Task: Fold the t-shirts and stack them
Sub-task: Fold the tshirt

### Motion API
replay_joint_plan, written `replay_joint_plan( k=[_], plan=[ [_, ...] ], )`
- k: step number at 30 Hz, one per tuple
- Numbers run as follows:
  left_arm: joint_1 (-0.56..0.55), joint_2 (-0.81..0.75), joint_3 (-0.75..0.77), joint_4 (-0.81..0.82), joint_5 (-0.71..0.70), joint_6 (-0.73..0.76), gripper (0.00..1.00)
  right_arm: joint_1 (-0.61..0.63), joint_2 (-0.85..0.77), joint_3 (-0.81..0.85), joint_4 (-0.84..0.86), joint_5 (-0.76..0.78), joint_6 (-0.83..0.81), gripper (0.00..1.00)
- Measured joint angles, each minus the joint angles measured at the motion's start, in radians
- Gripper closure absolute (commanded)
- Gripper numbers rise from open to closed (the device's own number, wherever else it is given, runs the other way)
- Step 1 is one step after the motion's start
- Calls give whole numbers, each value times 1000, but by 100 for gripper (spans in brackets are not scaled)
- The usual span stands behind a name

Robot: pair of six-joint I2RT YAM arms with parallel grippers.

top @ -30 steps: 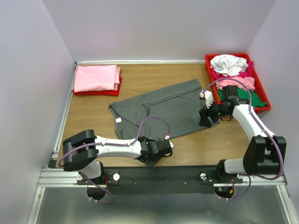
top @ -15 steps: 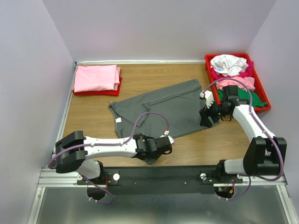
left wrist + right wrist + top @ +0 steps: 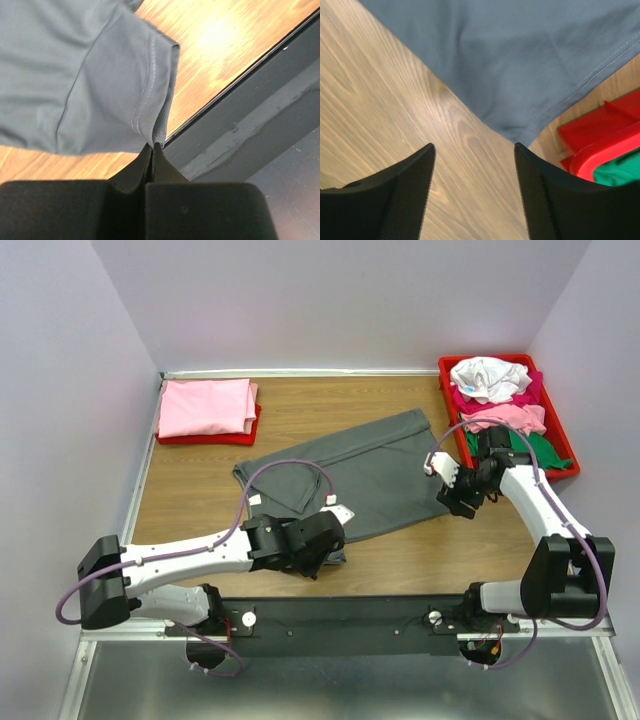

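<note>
1. Dark grey t-shirt (image 3: 365, 475) lies spread out in the middle of the wooden table (image 3: 330, 400), with some folds in it. Its small white neck label (image 3: 254, 499) shows on the left side.
2. The left gripper (image 3: 322, 556) is raised above the table at the near edge of the shirt. In the left wrist view, the left gripper (image 3: 152, 149) is pinched tight on a stitched hem of the grey cloth (image 3: 75, 75), and the cloth hangs from the tips near the black edge of the table.
3. The right gripper (image 3: 460, 498) is by the right corner of the shirt. In the right wrist view, its two fingers (image 3: 415, 175) are spread wide with nothing between them. Bare wood is under them, and the shirt's corner (image 3: 520, 60) is just ahead.
4. A red tray (image 3: 447, 370) sits at the back right. It holds a pile of loose shirts: a white shirt (image 3: 488, 378) on top, a magenta shirt (image 3: 468, 398), a pink shirt (image 3: 512, 418) and a green shirt (image 3: 547, 451).
5. A folded pink shirt (image 3: 205, 407) lies at the back left on a second red tray (image 3: 210, 439), well apart from the grey shirt.
</note>
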Motion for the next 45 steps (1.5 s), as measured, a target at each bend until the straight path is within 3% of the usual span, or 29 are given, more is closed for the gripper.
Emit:
replay_joint_plan(
  k=[9,19,23,24,27,35,45],
  plan=[
    [36,-85,-10,-34,1,-23,100,-12,146,3,-10,125,-216,37],
    [44,-85,-18,-34,5,-24,100,-14,254,16,40,208,-293,41],
    [55,-88,-26,-33,5,-24,100,-14,301,17,74,220,-298,58],
    [59,-90,-30,-33,6,-24,100,-14,306,19,74,223,-294,69],
    [69,-100,-36,-33,8,-24,100,-14,307,21,87,224,-293,88],
    [109,-153,-36,-43,9,-24,100,-14,285,37,100,210,-271,99],
    [157,-183,19,-68,-6,-29,100,-14,235,136,99,149,-219,99]
  ],
)
